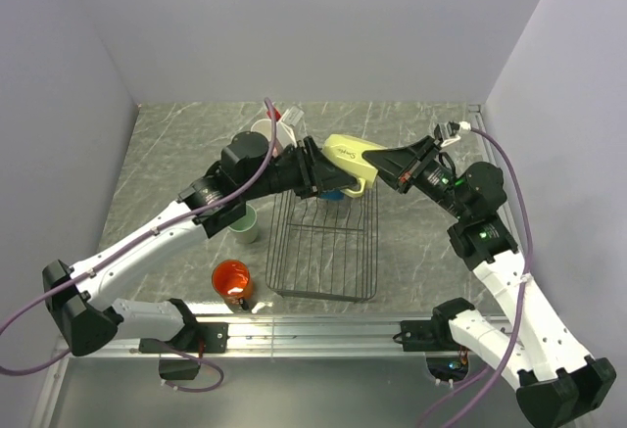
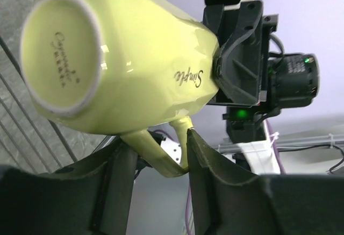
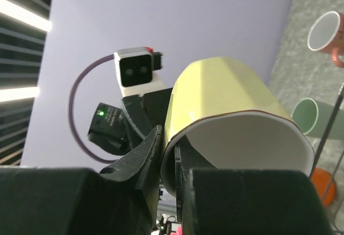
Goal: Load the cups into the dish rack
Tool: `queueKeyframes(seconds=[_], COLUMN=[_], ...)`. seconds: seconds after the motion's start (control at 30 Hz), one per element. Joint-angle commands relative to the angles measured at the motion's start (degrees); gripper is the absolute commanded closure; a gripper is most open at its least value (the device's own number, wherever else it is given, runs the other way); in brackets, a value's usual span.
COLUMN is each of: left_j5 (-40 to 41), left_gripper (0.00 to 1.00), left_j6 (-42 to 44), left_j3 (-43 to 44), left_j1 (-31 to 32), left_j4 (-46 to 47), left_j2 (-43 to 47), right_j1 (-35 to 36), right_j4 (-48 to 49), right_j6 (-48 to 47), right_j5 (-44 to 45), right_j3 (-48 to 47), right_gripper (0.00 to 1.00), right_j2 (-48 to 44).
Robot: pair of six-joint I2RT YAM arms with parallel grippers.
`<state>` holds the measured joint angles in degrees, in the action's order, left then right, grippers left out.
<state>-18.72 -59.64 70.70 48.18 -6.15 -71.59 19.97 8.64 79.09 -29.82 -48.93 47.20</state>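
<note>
The pale yellow mug (image 1: 343, 159) hangs on its side above the far end of the black wire dish rack (image 1: 323, 252). My right gripper (image 1: 384, 166) is shut on its rim, one finger inside and one outside (image 3: 169, 154). My left gripper (image 1: 328, 181) has its fingers on either side of the mug's handle (image 2: 156, 154), touching it. A blue mug (image 1: 331, 193) shows partly under the grippers, at the rack's far end. The mint green mug (image 1: 245, 222) and the orange mug (image 1: 232, 278) stand left of the rack. A pink mug (image 1: 277, 132) stands behind my left arm.
Grey walls close in the marbled table on three sides. A metal rail (image 1: 323, 330) runs along the near edge. In the right wrist view the pink mug (image 3: 328, 33), mint green mug (image 3: 307, 115) and orange mug (image 3: 322, 184) lie beyond the yellow mug.
</note>
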Motion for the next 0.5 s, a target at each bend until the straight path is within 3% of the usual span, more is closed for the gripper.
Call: queueKeyframes(seconds=[0.0,0.1,0.13,0.2,0.23,0.33,0.37,0.4,0.47], left_j5=[-3.5,-4.3,-4.5,-4.1,-3.3,4.1,7.4,9.3,13.1], left_gripper=[0.57,0.67,0.81,0.98,1.0,1.0,1.0,1.0,1.0], left_j6=[-1.0,-1.8,-1.9,-1.4,-0.8,5.7,7.2,8.7,12.7], left_j3=[1.0,1.1,1.5,3.6,5.0,13.0,15.1,18.3,20.9], left_j1=[0.1,0.1,0.2,0.1,0.0,-0.5,-0.6,-0.8,-0.7], left_j4=[9.0,10.9,10.7,9.2,4.5,-12.2,-15.4,-18.0,-24.3], left_j2=[-0.2,-1.0,-1.8,-2.8,-3.3,-7.0,-8.6,-9.3,-11.4], right_j1=[0.2,0.2,0.2,0.2,0.2,0.2,0.2,0.2,0.1], right_j4=[15.2,18.0,18.2,17.6,17.1,5.6,-6.5,-12.5,-26.8], right_j6=[6.2,7.7,7.8,7.4,6.9,-0.8,-4.2,-10.6,-15.9], right_j5=[-1.6,-1.9,-2.2,-2.4,-3.0,-2.6,-0.1,1.4,6.8], right_j3=[1.5,4.0,4.5,5.9,6.0,3.1,1.1,-2.9,-6.6], right_gripper=[1.0,1.0,1.0,1.0,1.0,1.0,1.0,1.0,0.76], right_j2=[-1.6,-1.7,-1.8,-2.4,-2.7,-4.3,-4.7,-5.2,-5.4])
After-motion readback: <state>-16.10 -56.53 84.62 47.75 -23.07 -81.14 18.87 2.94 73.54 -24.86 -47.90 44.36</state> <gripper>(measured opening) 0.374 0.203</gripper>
